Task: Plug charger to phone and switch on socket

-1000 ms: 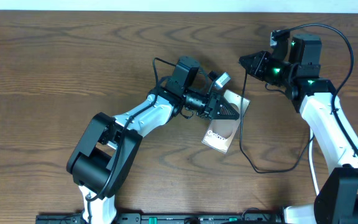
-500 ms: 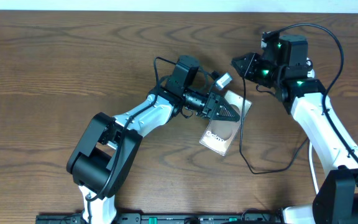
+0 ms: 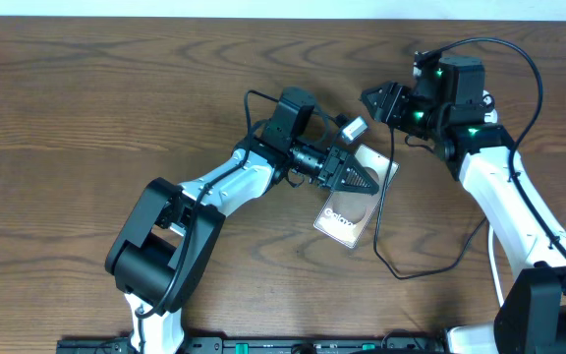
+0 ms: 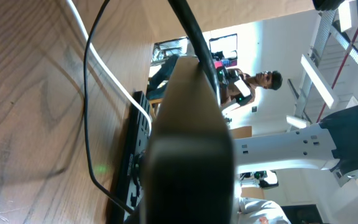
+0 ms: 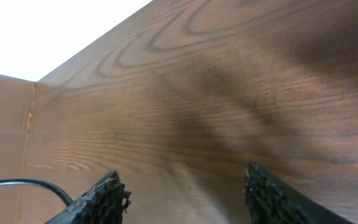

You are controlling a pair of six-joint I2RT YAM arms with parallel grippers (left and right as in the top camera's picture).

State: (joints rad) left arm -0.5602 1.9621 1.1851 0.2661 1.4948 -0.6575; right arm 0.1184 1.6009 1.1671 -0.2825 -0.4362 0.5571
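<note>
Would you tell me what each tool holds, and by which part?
Left tool clamps the flat grey-brown phone near its unlettered end; right tool is open, holding nothing.

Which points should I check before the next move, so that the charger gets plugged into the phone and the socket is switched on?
1. Left gripper shut on the phone: ok, its fingers clamp the phone's upper end.
2. Right gripper free: ok, jaws apart, only bare table between them.
3. Charger within reach: ok, the cable runs along the phone's right side and loops loosely on the table.
4. Connector tip seated in the phone: cannot tell, the tip is hidden near the grippers.
5. Socket located and its switch state: cannot tell, no view shows the socket clearly.
</note>
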